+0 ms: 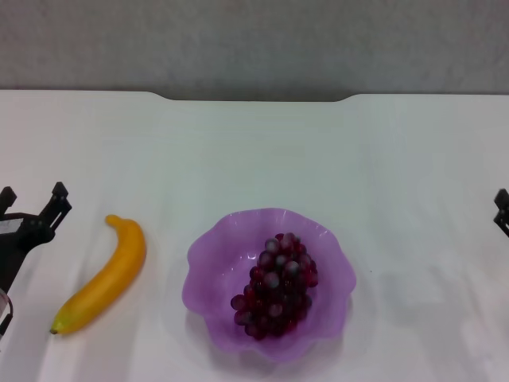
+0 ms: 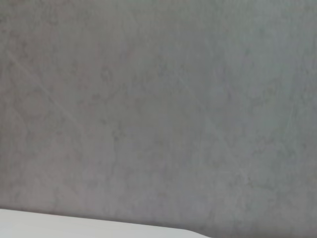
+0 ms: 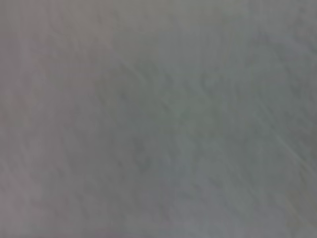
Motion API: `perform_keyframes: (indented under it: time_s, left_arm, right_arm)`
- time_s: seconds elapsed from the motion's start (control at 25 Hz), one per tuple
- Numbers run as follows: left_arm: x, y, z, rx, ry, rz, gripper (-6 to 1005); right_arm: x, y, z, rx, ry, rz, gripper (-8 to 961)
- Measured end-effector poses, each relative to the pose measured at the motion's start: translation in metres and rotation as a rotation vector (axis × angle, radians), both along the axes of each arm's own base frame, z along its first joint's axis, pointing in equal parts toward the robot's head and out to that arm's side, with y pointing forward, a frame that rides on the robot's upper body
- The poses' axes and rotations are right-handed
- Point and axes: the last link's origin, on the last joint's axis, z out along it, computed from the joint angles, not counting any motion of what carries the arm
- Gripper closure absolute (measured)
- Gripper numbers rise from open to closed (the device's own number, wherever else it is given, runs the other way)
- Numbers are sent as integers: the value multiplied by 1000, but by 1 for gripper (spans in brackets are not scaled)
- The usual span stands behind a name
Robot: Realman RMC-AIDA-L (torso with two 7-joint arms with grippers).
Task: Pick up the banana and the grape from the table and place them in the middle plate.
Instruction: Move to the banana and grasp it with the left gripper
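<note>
We see the banana [image 1: 106,274] lying lower left on the counter [image 1: 254,151], its length running from lower left to upper right, beside the plate [image 1: 208,259] that holds the grapes [image 1: 276,285]. The left pincer [image 1: 33,203], open and empty at the left edge, is far nearer it than the right pincer [image 1: 501,208], whose fingers we cannot make out.

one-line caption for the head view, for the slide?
Grapes in the purple scalloped plate; banana on the white table beside the open left hand.
</note>
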Motion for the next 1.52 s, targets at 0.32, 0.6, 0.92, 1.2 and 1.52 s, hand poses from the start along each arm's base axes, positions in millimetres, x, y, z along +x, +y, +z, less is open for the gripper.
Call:
perform_keyframes:
  time_s: [0.32,0.6,0.92,1.2,1.52]
  left_arm:
    - [22,16,0,-131,-52,-131,107]
    - [44,38,16,-245,-43,-204,111]
    - [53,73,20,-347,181,21,119]
    - [74,83,26,-411,347,251,127]
    - [104,61,40,-639,331,288,137]
  right_arm:
    - [25,5,-13,-76,-49,-198,76]
    - [27,8,-18,-107,-82,-233,76]
    - [25,10,-22,-132,-90,-234,75]
    - [22,13,-25,-147,-113,-228,75]
    - [17,15,-33,-184,-123,-216,76]
